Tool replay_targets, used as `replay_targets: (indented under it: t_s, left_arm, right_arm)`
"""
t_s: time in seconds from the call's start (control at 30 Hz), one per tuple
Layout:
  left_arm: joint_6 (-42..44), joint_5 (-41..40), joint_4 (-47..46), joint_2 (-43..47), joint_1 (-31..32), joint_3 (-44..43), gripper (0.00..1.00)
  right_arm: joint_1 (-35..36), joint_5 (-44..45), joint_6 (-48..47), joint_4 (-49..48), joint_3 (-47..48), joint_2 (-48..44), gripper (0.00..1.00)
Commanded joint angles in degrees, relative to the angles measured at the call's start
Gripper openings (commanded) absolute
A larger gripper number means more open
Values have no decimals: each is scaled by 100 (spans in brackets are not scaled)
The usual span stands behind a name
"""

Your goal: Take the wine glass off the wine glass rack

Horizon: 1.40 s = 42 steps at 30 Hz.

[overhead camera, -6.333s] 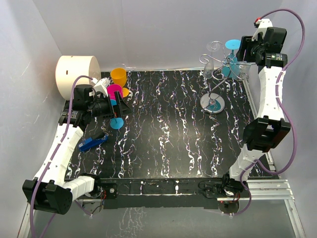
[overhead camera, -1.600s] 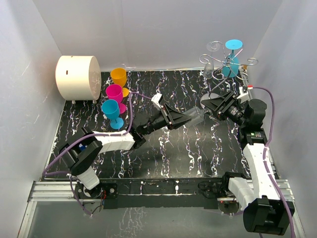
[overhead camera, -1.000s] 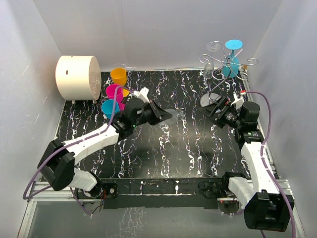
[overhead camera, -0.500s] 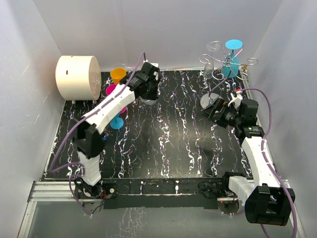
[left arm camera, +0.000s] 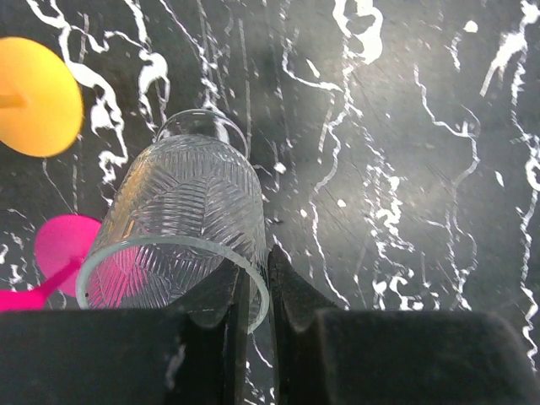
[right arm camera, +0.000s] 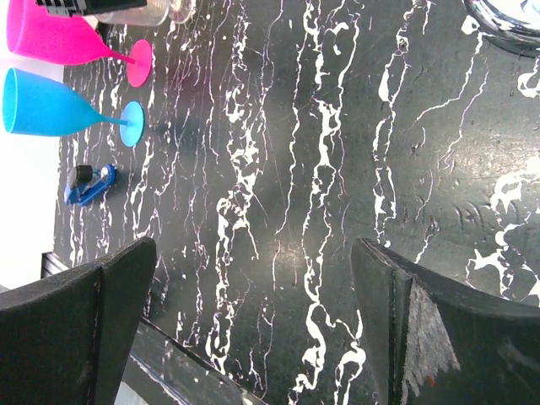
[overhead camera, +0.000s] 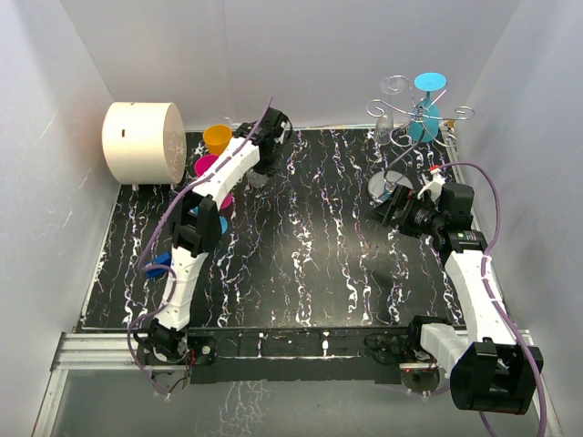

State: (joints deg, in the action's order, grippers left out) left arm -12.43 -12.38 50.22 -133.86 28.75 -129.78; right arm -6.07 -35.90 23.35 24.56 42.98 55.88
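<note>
A clear patterned wine glass [left arm camera: 190, 211] hangs just above the black table, tilted, with its foot pointing away from me. My left gripper [left arm camera: 253, 291] is shut on its rim, one finger inside the bowl and one outside. From above, this gripper [overhead camera: 262, 168] and the glass [overhead camera: 258, 179] are at the back left beside the coloured glasses. The wine glass rack [overhead camera: 410, 118] stands at the back right on its shiny disc base [overhead camera: 390, 188], with a teal wine glass [overhead camera: 424, 114] hanging upside down from it. My right gripper [overhead camera: 393, 208] is open just in front of the base, with nothing between its fingers [right arm camera: 101, 337].
An orange glass [overhead camera: 218, 139], a pink glass [overhead camera: 209, 167] and a blue glass [overhead camera: 215, 224] stand at the back left next to a white cylinder [overhead camera: 144, 141]. A blue clip [overhead camera: 157, 267] lies by the left edge. White walls close in three sides.
My left arm has swung from the middle of the table to the back left, carrying the clear glass. The right gripper has opened wider and come down from the rack.
</note>
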Motion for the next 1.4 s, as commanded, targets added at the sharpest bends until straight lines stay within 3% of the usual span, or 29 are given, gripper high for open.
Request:
replay_targets:
  t_s: [0.0,0.43,0.67,1.03,1.27,1.37]
  left_arm:
    - [386,-291,0,25,-197,-622,0]
    - [323,103,62,-251,-424,-969,0]
    - [293,205,42,-209,-449,-831,5]
    - [211,361,34,-229,-529,-868,22]
    - [258,408,92,-108,-544,-993,27]
    - [276,523,72,64,-546,-1015,35]
  right_arm:
    - [12,36,-189,-135,275,-8,98]
    - [18,-82,-195,-251,346,245,98]
    - [18,-123,-194,-238,386,268,98]
    - [19,-68,-276,13,674,250,98]
    - [22,41,-297,287,910,74,98]
    - [18,299,-427,564,1005,-107,98]
